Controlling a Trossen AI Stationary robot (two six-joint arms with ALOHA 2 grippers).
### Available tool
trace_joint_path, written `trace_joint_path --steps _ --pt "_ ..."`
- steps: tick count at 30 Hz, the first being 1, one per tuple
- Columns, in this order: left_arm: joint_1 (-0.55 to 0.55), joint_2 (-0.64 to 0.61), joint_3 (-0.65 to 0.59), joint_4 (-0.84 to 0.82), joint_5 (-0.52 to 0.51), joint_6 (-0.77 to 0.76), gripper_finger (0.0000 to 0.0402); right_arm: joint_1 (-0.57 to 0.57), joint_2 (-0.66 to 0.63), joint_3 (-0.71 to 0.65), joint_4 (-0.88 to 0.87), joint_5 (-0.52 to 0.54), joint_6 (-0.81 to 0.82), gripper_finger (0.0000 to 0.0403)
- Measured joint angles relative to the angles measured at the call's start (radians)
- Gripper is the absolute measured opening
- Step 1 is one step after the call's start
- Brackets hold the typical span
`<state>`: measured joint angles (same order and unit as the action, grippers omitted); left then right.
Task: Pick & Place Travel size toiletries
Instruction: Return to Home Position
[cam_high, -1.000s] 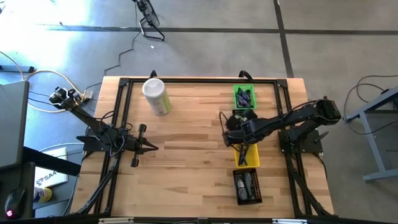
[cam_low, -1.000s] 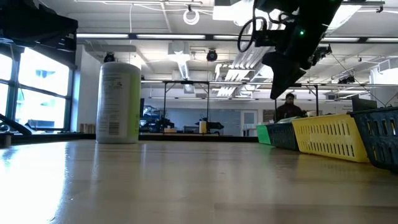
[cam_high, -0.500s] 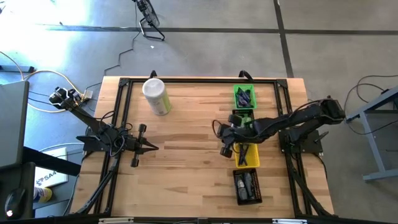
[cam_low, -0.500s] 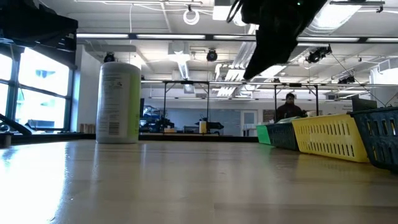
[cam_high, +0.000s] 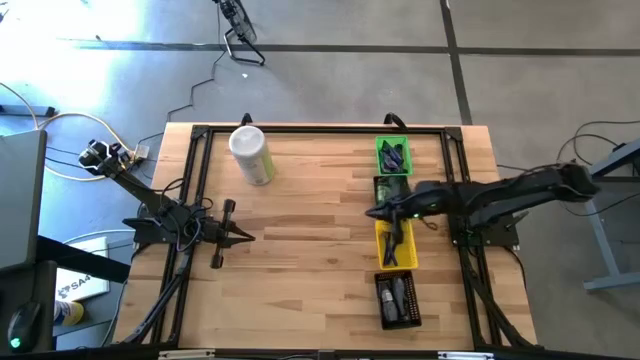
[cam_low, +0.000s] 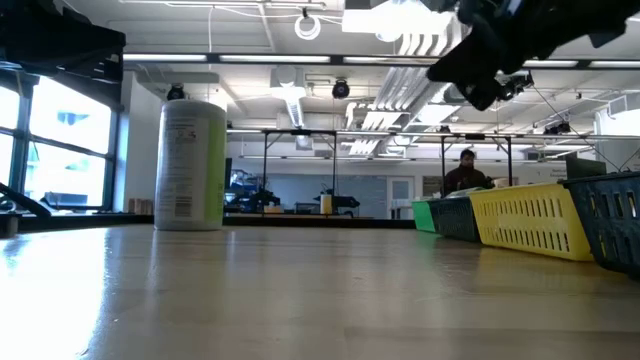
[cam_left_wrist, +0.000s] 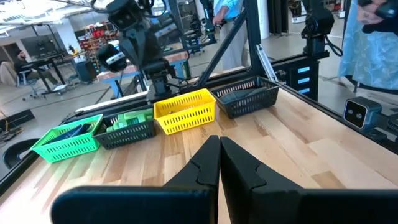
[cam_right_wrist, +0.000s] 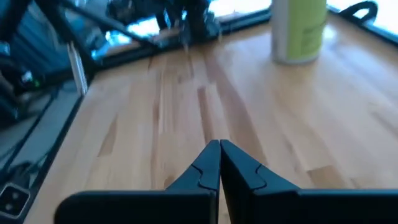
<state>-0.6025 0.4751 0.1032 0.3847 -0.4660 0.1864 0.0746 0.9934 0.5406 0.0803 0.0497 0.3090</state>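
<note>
The travel size toiletries lie in a row of small bins at the table's right. Dark and blue tubes fill the green bin (cam_high: 392, 155), green bottles the dark bin (cam_left_wrist: 127, 123), thin sticks the yellow bin (cam_high: 395, 248), and dark items the black bin (cam_high: 398, 298). My right gripper (cam_high: 371, 212) hangs shut and nearly level over the wood just left of the bins, with nothing between its fingers (cam_right_wrist: 219, 155). My left gripper (cam_high: 246, 237) waits shut at the table's left, pointing level toward the bins (cam_left_wrist: 219, 155).
A tall pale-green canister (cam_high: 252, 155) with a white lid stands at the far left of the table. A black frame (cam_high: 300, 128) runs round the tabletop. Bare wood lies between the two grippers. A person (cam_low: 465, 172) sits in the room beyond.
My right gripper has come up from pointing steeply down over the bins to nearly level. It first swung toward the table's left, then rose as the arm stretched out and its elbow drew back toward the right edge. It carries nothing.
</note>
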Motion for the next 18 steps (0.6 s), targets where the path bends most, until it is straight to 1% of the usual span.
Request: trace_joint_path --steps 4,9,13,18 --pt "0.0 0.0 0.0 -0.001 0.003 0.0 0.0007 -0.011 -0.174 -0.068 0.0 0.047 0.0 0.0002" --pt "0.0 0.0 0.0 -0.017 0.003 0.0 0.0007 -0.011 -0.358 -0.099 -0.076 0.022 0.0 0.0002" --pt "0.0 0.0 0.0 -0.021 0.003 0.0 0.0007 -0.011 -0.473 -0.1 -0.136 0.035 0.0 0.0002" --pt "0.0 0.0 0.0 -0.021 0.003 0.0 0.0007 -0.011 -0.556 -0.099 -0.2 0.048 -0.005 0.0002"
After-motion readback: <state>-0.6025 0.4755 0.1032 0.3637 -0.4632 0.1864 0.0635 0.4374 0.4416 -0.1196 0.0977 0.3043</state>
